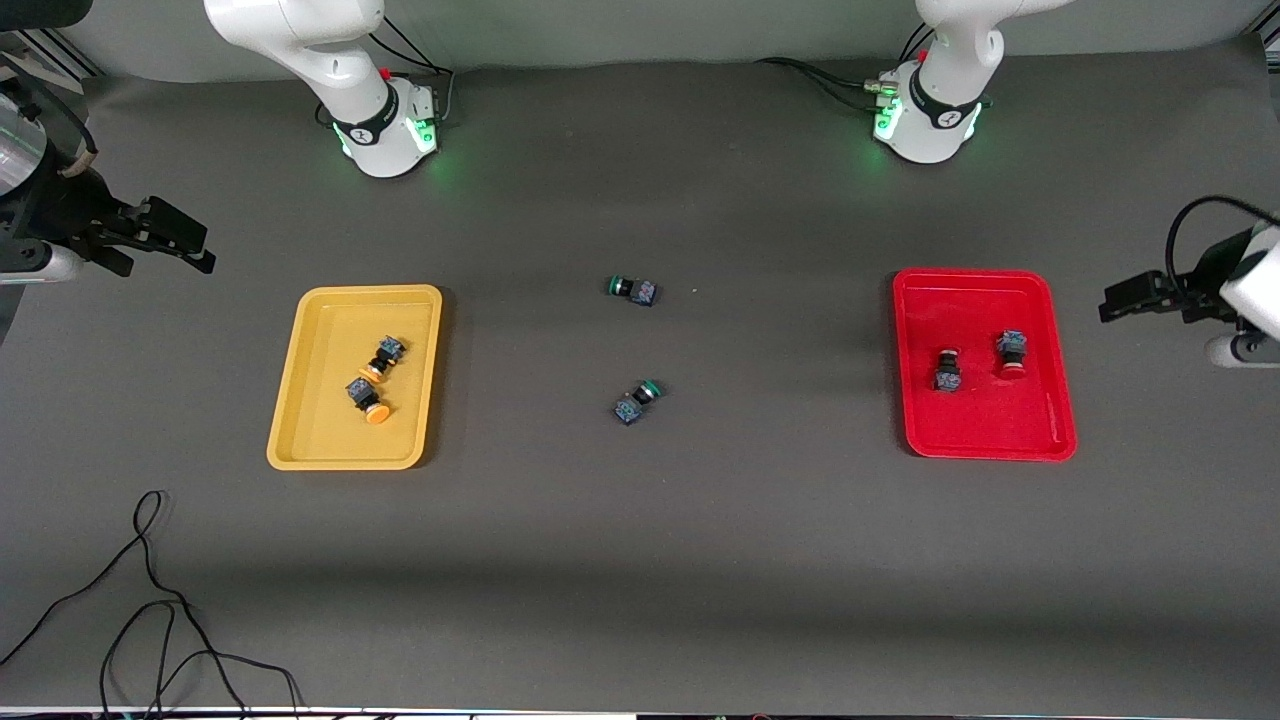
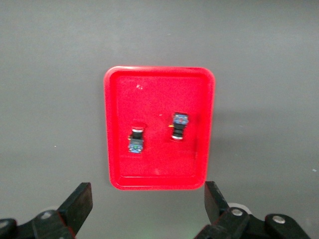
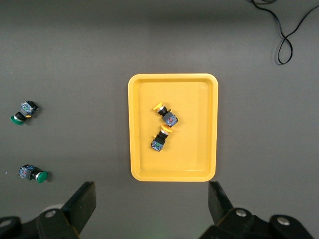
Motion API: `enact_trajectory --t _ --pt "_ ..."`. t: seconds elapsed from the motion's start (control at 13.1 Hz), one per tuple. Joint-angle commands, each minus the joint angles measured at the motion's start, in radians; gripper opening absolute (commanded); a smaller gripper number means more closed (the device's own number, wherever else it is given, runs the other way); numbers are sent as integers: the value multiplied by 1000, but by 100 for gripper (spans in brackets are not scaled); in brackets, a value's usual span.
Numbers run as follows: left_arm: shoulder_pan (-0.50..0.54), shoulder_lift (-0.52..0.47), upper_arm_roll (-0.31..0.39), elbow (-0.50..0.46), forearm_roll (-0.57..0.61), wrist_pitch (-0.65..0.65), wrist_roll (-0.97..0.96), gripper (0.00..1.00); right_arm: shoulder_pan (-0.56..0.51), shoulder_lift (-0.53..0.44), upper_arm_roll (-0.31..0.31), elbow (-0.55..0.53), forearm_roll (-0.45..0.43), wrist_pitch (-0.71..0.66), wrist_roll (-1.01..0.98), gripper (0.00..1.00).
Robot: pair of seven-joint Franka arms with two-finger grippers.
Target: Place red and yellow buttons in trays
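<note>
The yellow tray [image 1: 330,420] lies toward the right arm's end and holds two yellow-capped buttons [image 1: 385,356] [image 1: 366,398]. The red tray [image 1: 985,425] lies toward the left arm's end and holds two red-capped buttons [image 1: 948,370] [image 1: 1012,354]. My right gripper [image 1: 170,245] is open and empty, raised outside the yellow tray [image 3: 194,149]; the yellow buttons [image 3: 166,115] [image 3: 159,139] show in its wrist view. My left gripper [image 1: 1125,298] is open and empty, raised outside the red tray [image 2: 159,94]; the red buttons [image 2: 135,141] [image 2: 179,126] show in its wrist view.
Two green-capped switches [image 1: 632,290] [image 1: 637,401] lie on the dark mat between the trays; both show in the right wrist view [image 3: 22,112] [image 3: 32,174]. A loose black cable [image 1: 150,600] lies near the front camera's edge at the right arm's end.
</note>
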Motion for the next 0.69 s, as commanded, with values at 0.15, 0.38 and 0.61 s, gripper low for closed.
enact_trajectory --t 0.15,0.38,0.61 --pt "-251 6 150 41 -7 -42 -99 100 -8 12 1 39 -5 -24 -17 100" --pt "-263 6 165 64 -5 -59 -96 100 -8 20 1 53 -4 -22 -8 100" --pt "-257 5 163 67 -1 -59 -94 100 -10 35 1 61 -11 -21 -11 100"
